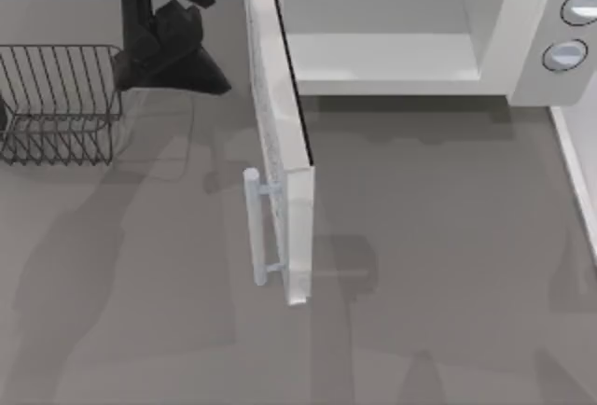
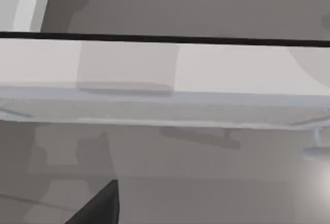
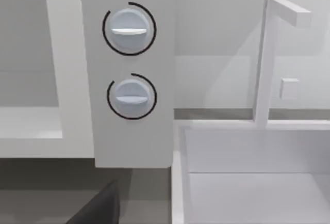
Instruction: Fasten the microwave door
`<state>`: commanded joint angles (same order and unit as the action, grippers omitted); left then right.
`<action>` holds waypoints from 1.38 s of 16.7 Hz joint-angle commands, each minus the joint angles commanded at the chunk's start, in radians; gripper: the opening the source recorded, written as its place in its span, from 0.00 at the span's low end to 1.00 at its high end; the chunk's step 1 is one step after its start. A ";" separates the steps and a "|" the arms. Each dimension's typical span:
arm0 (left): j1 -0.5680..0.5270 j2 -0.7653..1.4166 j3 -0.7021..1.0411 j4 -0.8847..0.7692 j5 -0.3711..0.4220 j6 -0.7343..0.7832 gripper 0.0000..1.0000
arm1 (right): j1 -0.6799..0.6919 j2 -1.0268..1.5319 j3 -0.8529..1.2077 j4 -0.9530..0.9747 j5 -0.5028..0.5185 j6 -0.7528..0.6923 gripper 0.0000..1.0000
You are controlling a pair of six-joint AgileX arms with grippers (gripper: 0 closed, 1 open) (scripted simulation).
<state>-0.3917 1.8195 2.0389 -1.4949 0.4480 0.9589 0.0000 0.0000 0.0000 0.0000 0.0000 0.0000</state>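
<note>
The microwave door [image 1: 284, 144] stands wide open, sticking straight out from the left side of the white microwave body [image 1: 536, 13] toward the table's front. Its pale bar handle [image 1: 252, 228] faces left, near the door's free end. My left gripper [image 1: 182, 69] hovers at the back left, left of the door and apart from it. In the left wrist view the door [image 2: 165, 64] spans the picture with its speckled pane [image 2: 154, 111] and the handle [image 2: 315, 149]. A dark part of my right gripper [image 3: 98, 208] faces the microwave's two knobs [image 3: 129, 28].
A wire basket [image 1: 56, 102] sits at the left edge, close to my left arm. A white sink [image 3: 247, 172] with a faucet [image 3: 265, 59] lies right of the microwave. The open cavity [image 1: 382, 32] has a bare floor. Grey tabletop [image 1: 448, 237] spreads in front.
</note>
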 joint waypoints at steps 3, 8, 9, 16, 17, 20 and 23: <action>0.000 0.000 0.000 0.000 0.000 0.000 1.00 | 0.000 0.000 0.000 0.000 0.000 0.000 1.00; -0.020 -0.007 -0.071 0.073 -0.006 -0.021 1.00 | 0.000 0.000 0.000 0.000 0.000 0.000 1.00; -0.030 -0.008 -0.106 0.110 -0.009 -0.031 1.00 | 0.000 0.000 0.000 0.000 0.000 0.000 1.00; -0.093 -0.012 -0.305 0.335 -0.029 -0.097 1.00 | 0.000 0.000 0.000 0.000 0.000 0.000 1.00; -0.093 -0.012 -0.305 0.335 -0.029 -0.097 1.00 | 0.000 0.000 0.000 0.000 0.000 0.000 1.00; -0.093 -0.012 -0.305 0.335 -0.029 -0.097 0.92 | 0.000 0.000 0.000 0.000 0.000 0.000 1.00; -0.093 -0.012 -0.305 0.335 -0.029 -0.097 0.70 | 0.000 0.000 0.000 0.000 0.000 0.000 1.00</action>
<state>-0.4850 1.8079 1.7334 -1.1602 0.4189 0.8617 0.0000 0.0000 0.0000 0.0000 0.0000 0.0000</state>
